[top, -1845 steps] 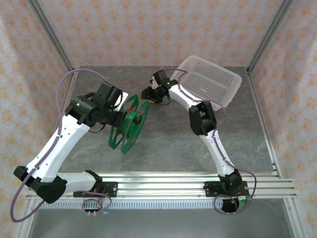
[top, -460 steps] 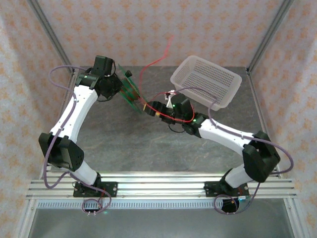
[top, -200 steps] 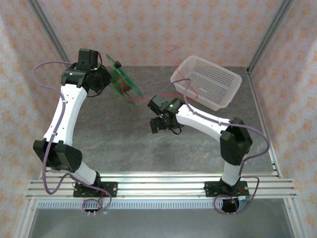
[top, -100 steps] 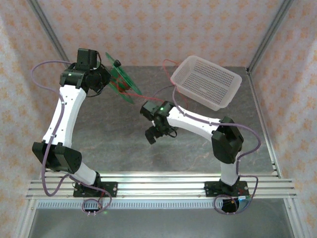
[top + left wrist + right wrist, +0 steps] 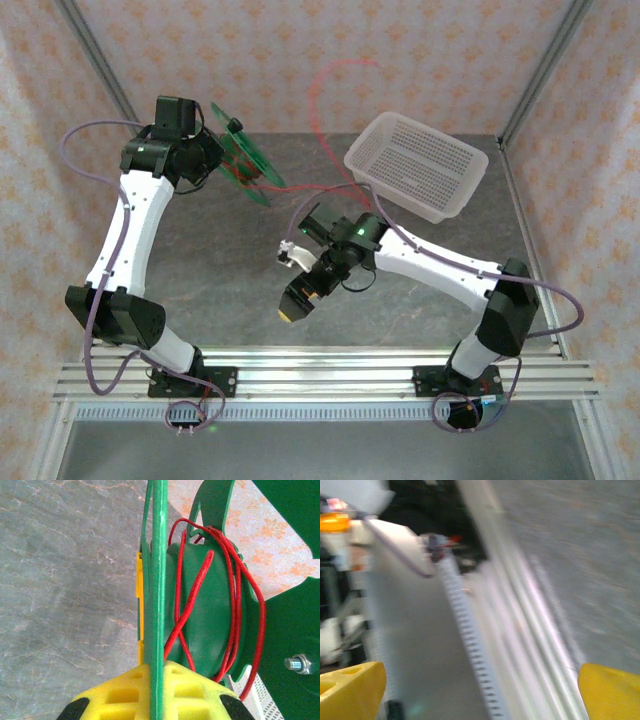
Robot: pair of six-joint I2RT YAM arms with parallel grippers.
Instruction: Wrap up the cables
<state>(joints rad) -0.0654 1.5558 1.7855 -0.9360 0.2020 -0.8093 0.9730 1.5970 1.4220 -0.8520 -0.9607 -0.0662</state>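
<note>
Camera on top: left gripper up at back left, clamped on green spool. Red wire runs from spool toward basket, then curls up in air, blurry. Right gripper well up over table front, jaws wide, nothing in them.

Left wrist: yellow fingers pinch spool rim. Wire wound loosely round hub.

Right wrist: blurry. Yellow fingers far apart, rail beyond.
</note>
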